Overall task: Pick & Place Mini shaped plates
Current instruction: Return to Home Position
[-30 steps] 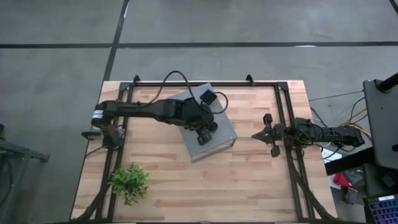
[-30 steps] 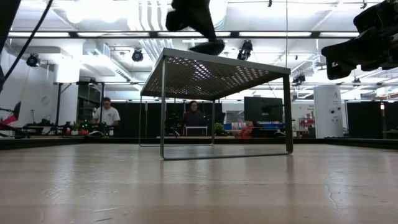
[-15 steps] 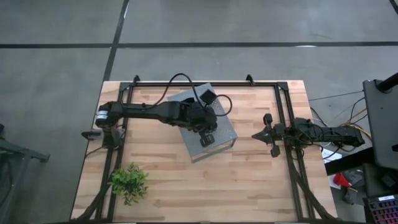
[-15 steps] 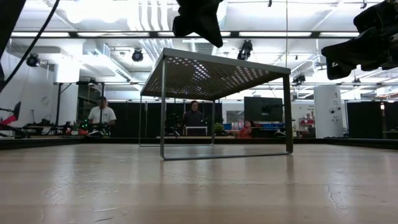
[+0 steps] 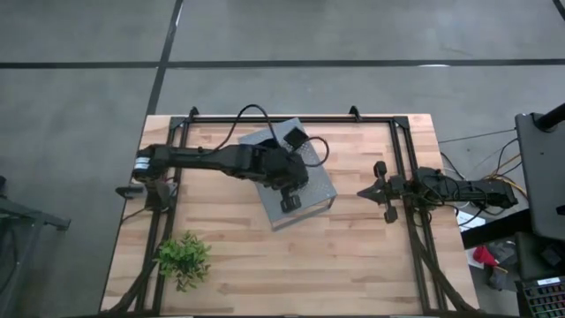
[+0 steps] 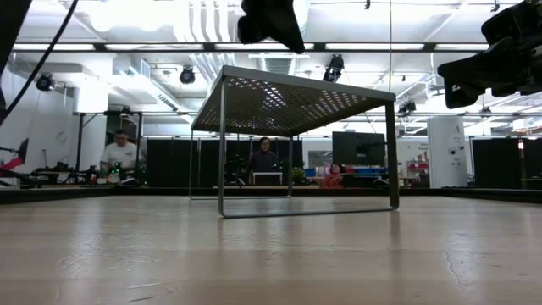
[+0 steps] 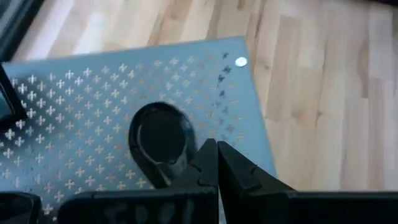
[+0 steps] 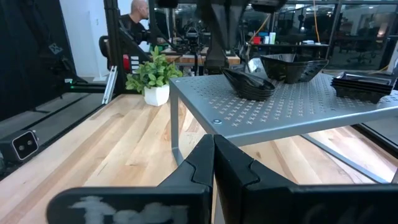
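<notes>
Black plates (image 8: 250, 84) in small piles on grey perforated shelf (image 5: 320, 183) at centre of overhead frame, left gripper (image 7: 217, 145) over one oval plate, fingers pressed together, right gripper (image 8: 213, 139) parked centre right, fingers likewise together, plant (image 5: 184, 258) lower left.

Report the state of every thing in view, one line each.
Left gripper: shut, empty, above the shelf.
Right gripper: shut, empty, at the table's right side.
Shelf: standing on the table, plates on top.
Rounded plates: stacked on the shelf, under the left gripper.
Deep plates: on the shelf.
Square plates: stacked flat on the shelf.
Plant: upright on the table.
</notes>
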You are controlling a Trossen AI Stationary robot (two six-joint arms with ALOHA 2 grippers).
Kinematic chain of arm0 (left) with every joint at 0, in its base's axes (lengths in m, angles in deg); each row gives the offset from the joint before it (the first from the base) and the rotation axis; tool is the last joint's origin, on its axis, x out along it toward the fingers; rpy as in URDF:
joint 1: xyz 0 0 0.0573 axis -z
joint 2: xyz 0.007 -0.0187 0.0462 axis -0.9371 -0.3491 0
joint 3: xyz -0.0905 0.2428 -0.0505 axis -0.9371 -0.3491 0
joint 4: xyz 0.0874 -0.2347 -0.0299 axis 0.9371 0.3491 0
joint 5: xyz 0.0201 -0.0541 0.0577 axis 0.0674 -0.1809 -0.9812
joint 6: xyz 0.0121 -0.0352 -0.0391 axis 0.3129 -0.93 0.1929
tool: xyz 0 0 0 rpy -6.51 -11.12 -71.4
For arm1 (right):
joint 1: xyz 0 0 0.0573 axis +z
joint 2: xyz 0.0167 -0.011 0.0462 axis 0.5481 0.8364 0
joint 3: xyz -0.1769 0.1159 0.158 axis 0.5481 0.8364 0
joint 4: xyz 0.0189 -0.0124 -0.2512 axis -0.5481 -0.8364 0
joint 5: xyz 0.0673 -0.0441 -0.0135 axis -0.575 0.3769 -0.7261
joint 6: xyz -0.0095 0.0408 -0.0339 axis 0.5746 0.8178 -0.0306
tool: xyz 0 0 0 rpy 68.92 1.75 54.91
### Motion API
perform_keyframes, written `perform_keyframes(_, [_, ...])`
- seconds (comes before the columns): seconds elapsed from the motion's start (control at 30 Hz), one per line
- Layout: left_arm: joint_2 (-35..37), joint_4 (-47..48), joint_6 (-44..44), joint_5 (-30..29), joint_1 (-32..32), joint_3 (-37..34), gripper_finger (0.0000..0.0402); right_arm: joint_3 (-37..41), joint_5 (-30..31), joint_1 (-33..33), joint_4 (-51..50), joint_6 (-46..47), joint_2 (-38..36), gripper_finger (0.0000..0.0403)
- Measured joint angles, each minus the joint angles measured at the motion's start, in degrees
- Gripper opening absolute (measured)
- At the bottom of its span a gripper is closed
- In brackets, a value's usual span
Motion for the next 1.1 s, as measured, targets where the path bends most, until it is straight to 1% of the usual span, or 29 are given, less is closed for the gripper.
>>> perform_keyframes(0.07, [1.33,-2.38,2.35,-2.13,1.55,-1.25,0.0000,0.00,0.00,0.00,0.00,0.00,0.00,0.0009])
perform_keyframes(0.13, [3.26,-7.26,5.54,-4.91,3.37,-3.33,0.0000,0.00,0.00,0.00,0.00,0.00,0.00,0.0009])
perform_keyframes(0.3, [10.83,-17.43,8.66,-6.07,6.95,-11.67,0.0000,0.00,0.00,0.00,0.00,0.00,0.00,0.0009])
perform_keyframes(0.4, [16.65,-23.41,8.99,-6.14,8.58,-19.39,0.0000,0.00,0.00,0.00,0.00,0.00,0.00,0.0009])
perform_keyframes(0.53, [25.86,-33.58,10.43,-5.62,9.87,-32.43,0.0000,0.00,0.00,0.00,0.00,0.00,0.00,0.0009])
perform_keyframes(0.67, [35.33,-40.66,11.10,-5.63,10.58,-45.11,0.0000,0.00,0.00,0.00,0.00,0.00,0.00,0.0009])
perform_keyframes(0.83, [46.18,-46.69,12.32,-5.60,10.60,-58.48,0.0000,0.00,0.00,0.00,0.00,0.00,0.00,0.0009])
perform_keyframes(0.9, [50.22,-47.55,12.70,-5.56,10.75,-62.73,0.0000,0.00,0.00,0.00,0.00,0.00,0.00,0.0009])
perform_keyframes(1.0, [56.48,-48.08,10.96,-5.33,10.86,-68.84,0.0000,0.00,0.00,0.00,0.00,0.00,0.00,0.0009])
perform_keyframes(1.1, [62.35,-52.36,10.97,-5.15,10.86,-75.37,0.0000,0.00,0.00,0.00,0.00,0.00,0.00,0.0009])
